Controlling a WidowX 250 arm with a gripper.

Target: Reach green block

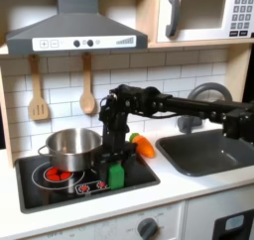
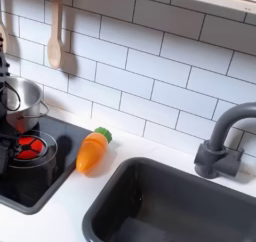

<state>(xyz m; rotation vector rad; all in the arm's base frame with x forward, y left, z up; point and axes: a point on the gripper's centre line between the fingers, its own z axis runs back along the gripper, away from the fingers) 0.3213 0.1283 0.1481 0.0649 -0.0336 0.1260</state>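
The green block is small, bright green and upright. It stands on the black stove top near its front right corner in the first exterior view. My black gripper points down right over the block, with its dark fingertips at the block's top and wide apart. The arm reaches in from the first exterior view's right. In the second exterior view a dark part of the arm shows at the left edge, beside the pot.
A steel pot sits on the stove just left of the gripper. An orange carrot lies between the stove and the dark sink. A faucet stands behind the sink. Wooden utensils hang on the tiled wall.
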